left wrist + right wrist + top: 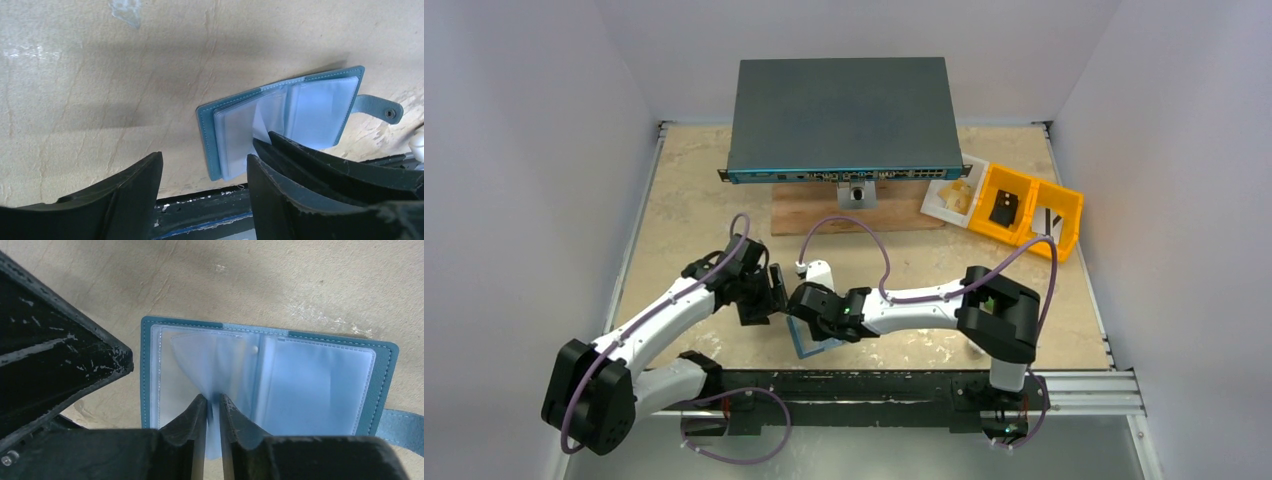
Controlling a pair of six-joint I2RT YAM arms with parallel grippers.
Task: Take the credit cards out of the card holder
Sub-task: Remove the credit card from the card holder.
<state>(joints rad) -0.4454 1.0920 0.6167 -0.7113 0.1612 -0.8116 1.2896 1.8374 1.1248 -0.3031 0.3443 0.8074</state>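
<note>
**Left of the left wrist view:** my left claw is hanging wide open at the bottom of the frame. It is holding nothing, and its right finger is sitting near the lower edge of the card holder.

**Centre:** the card holder is lying open and flat on the table. Its snap strap is trailing off to the right, and its plastic leaves are fanning up from the spine.

**Right, in the right wrist view:** my right claw is pinching one clear sleeve at its lower edge, jaws nearly together. I cannot tell whether a credit card is sitting inside that sleeve, because the plastic is clouding the view.

**Technique, as I am judging it:** the left claw should be pinning the cover down. The right claw should be taking the card's own edge rather than the sleeve, and drawing it along the pocket's mouth so the holder is not dragging behind.
</note>
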